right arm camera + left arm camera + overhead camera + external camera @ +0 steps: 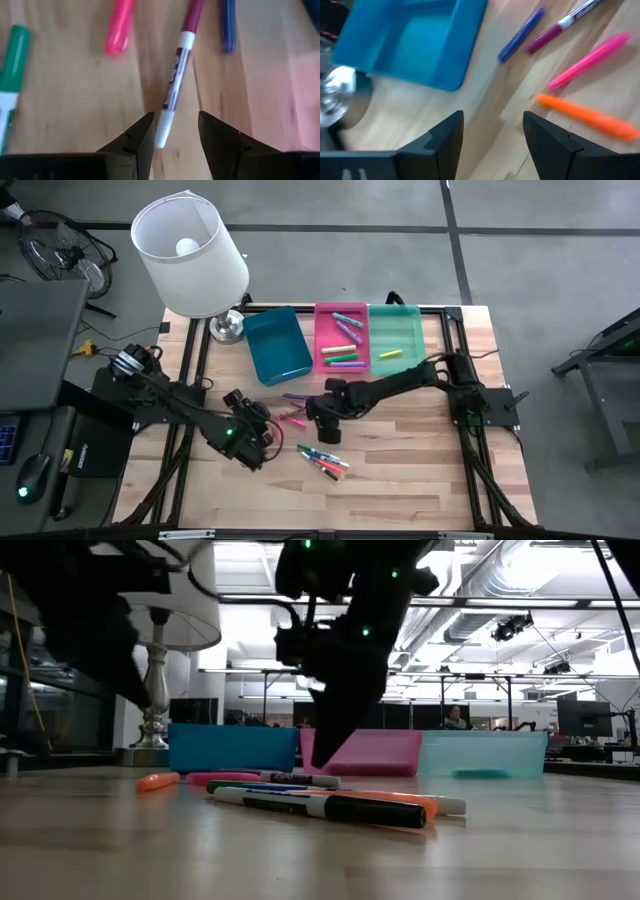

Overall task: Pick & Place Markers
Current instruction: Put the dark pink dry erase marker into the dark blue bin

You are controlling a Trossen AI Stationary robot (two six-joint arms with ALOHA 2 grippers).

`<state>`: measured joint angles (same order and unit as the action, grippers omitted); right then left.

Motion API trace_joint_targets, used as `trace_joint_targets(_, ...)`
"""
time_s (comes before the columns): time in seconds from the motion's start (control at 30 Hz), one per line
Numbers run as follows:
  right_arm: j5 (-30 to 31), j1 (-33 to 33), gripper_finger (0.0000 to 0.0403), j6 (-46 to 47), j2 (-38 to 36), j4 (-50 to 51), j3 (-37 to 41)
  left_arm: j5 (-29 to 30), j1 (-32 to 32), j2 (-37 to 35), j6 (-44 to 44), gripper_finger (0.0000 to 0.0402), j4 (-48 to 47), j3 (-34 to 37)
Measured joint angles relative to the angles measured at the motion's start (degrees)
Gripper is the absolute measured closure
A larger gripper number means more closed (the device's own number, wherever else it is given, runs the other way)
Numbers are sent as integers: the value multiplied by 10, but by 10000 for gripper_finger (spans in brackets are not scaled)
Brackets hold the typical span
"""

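Note:
Several markers lie flat on the wooden table: a group [295, 417] between the two grippers and another group [325, 462] nearer the front edge. More markers lie in the pink tray [343, 338], and a yellow one [390, 353] lies in the green tray. My right gripper [175, 131] is open and low over the table [328, 755]. Its fingers stand on either side of the white end [162, 134] of a purple marker [176, 65]. My left gripper [492, 125] is open, hovering near an orange marker [590, 117] and a pink one [590, 60].
Blue tray [278, 345], pink tray and green tray [397, 330] sit side by side along the far edge. A lamp [192, 255] stands at the far left corner. In the right wrist view a pink marker [120, 27], a blue marker [228, 25] and a green marker [12, 60] lie close by.

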<state>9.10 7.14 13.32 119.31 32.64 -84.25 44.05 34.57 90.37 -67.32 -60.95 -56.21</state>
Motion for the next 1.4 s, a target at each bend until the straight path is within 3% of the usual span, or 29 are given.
trace_joint_targets(0.2, -15, -11, 263, -2, 0, -10, 1, 0, 41, 0, -88, 202, -89, 1)
trace_joint_targets(0.47, -35, -11, 263, 8, 0, -34, 1, -1, 78, 0, -182, 202, -57, 70)
trace_joint_targets(0.67, -34, -10, 263, 16, 0, -47, 1, -14, 79, 0, -186, 202, 18, 104)
trace_joint_targets(0.87, -8, -10, 263, 20, 0, -59, 1, -13, 79, 0, -185, 202, 30, 105)
trace_joint_targets(1.4, -6, -10, 263, 49, 4, -74, 1, -9, 79, 0, -185, 202, 40, 105)
